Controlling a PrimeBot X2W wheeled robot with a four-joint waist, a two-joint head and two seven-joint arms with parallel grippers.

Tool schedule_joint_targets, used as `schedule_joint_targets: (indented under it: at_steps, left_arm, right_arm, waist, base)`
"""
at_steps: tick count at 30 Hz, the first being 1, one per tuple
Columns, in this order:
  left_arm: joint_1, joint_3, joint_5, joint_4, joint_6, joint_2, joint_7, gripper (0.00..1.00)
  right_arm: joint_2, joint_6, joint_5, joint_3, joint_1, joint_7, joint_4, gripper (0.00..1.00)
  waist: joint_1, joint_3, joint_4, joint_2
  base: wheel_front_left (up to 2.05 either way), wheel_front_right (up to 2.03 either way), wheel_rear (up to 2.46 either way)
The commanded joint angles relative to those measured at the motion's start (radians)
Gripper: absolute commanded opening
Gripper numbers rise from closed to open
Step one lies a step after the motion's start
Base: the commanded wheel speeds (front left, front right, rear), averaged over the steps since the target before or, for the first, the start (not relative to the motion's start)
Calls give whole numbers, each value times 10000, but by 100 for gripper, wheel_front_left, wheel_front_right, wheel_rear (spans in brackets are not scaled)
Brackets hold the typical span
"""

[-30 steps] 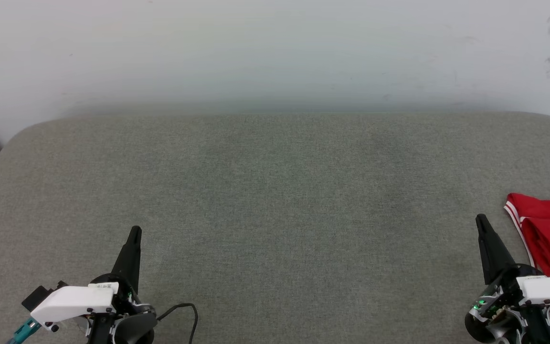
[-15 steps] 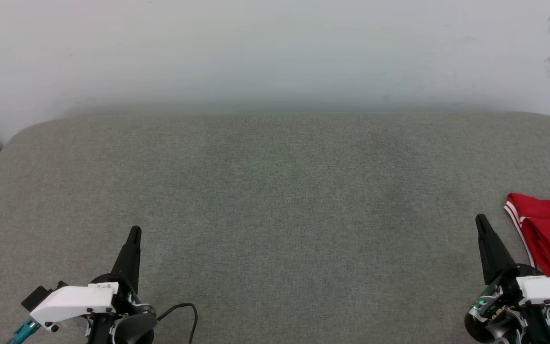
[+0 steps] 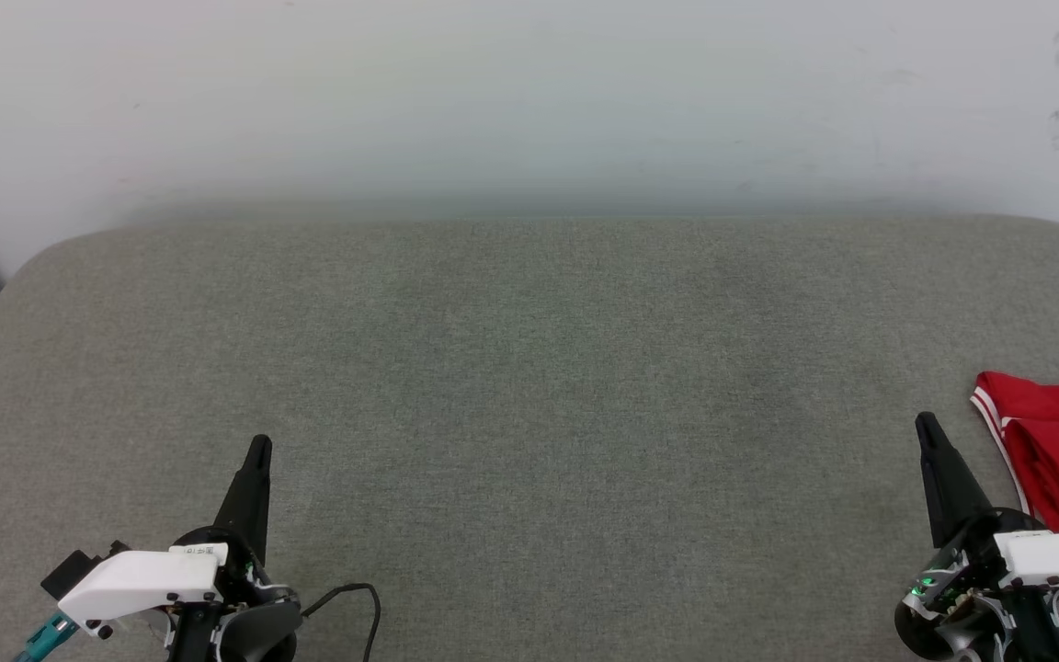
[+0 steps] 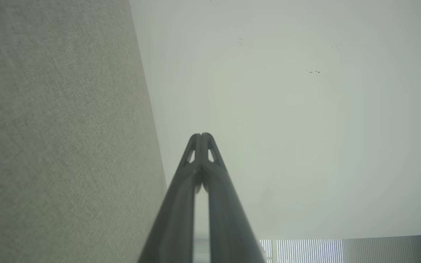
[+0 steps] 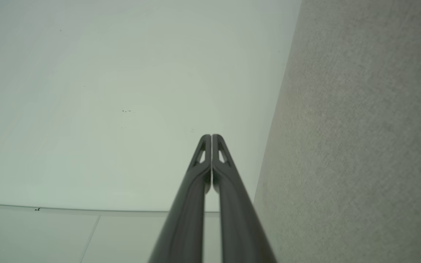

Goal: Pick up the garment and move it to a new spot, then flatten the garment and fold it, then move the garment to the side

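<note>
The red garment (image 3: pixel 1058 441) lies folded at the right edge of the grey padded table (image 3: pixel 529 386), partly cut off by the picture's edge; a red-white striped trim runs along its left side. My right gripper (image 3: pixel 927 425) rests just left of the garment, shut and empty. At the lower left my left gripper (image 3: pixel 260 448) is also shut with nothing in it. Both wrist views show their own fingers pressed together, the left gripper (image 4: pixel 201 136) and the right gripper (image 5: pixel 211 136), against a pale wall.
A white wall (image 3: pixel 529 101) rises behind the table's far edge. A black cable (image 3: pixel 355 593) loops by the left wrist. The table's rounded corners show at far left and far right.
</note>
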Motion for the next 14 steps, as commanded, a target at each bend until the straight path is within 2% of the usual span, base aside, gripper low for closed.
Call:
schedule_joint_targets:
  at_steps: [1,14]
  left_arm:
    - [-79,40,-8,4,-29,-17,29,0]
    - [-79,49,1,4,-29,-23,39,0]
  right_arm:
    - [33,0,-21,-21,-150,8,14,0]
    - [55,0,-57,-51,-145,43,16,0]
  waist:
    - [0,0,0,0]
    - [0,0,0,0]
  base:
    - [0,0,0]
    - [0,0,0]
